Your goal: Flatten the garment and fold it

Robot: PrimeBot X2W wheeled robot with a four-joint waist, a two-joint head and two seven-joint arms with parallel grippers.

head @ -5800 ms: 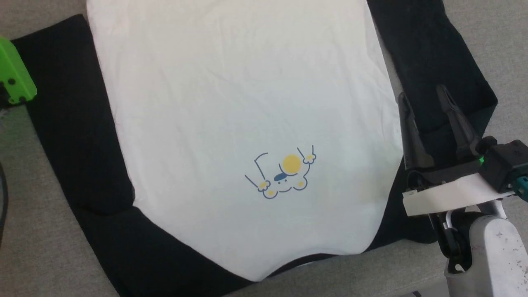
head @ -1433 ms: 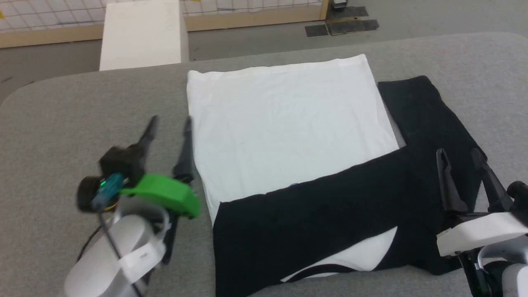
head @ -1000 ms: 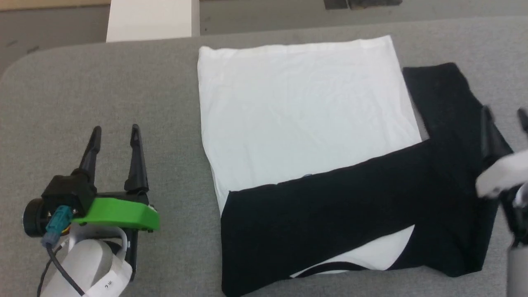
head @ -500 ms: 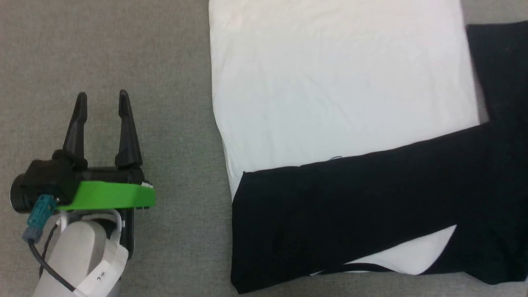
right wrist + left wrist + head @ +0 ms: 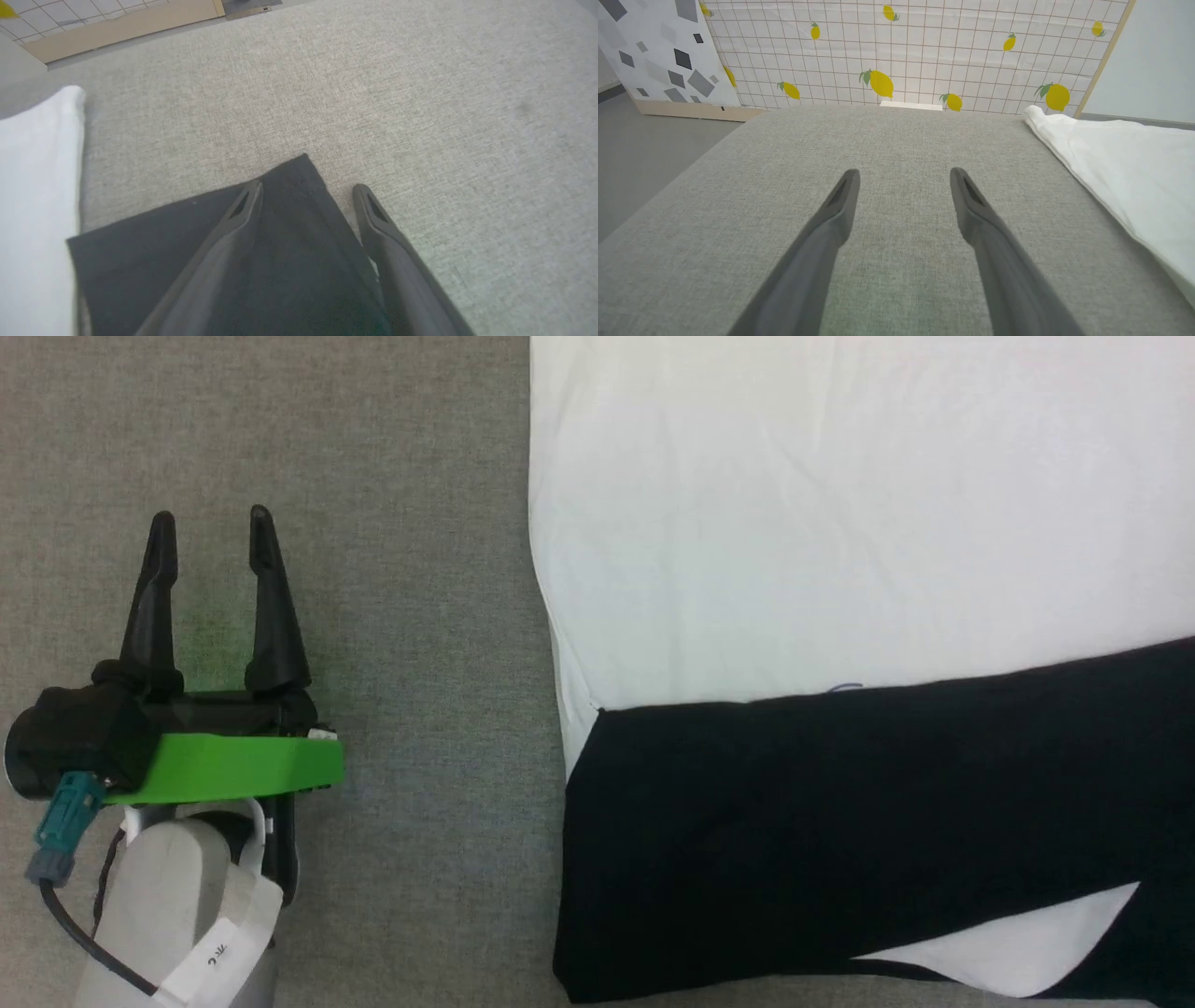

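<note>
The garment (image 5: 840,523) lies flat on the grey table, its white body reaching up the head view. One black sleeve (image 5: 840,821) is folded across the lower part of that body. My left gripper (image 5: 210,518) rests open over bare table, well left of the garment's edge, with nothing between its fingers. In the left wrist view the left gripper (image 5: 903,172) is open and the garment's white edge (image 5: 1125,172) lies to the right. My right gripper (image 5: 307,186) hangs open over the end of the other black sleeve (image 5: 299,242), with the white body (image 5: 32,186) at the left.
The grey padded table (image 5: 420,616) has free room left of the garment. Past its far edge stand a lemon-print grid panel (image 5: 901,51) and a small white box (image 5: 910,106). Floor (image 5: 640,140) shows off the table's left side.
The head camera has dipped and closed in, so the whole picture shifted and the right gripper left it. Both grippers are open; the left one keeps its place beside the garment.
</note>
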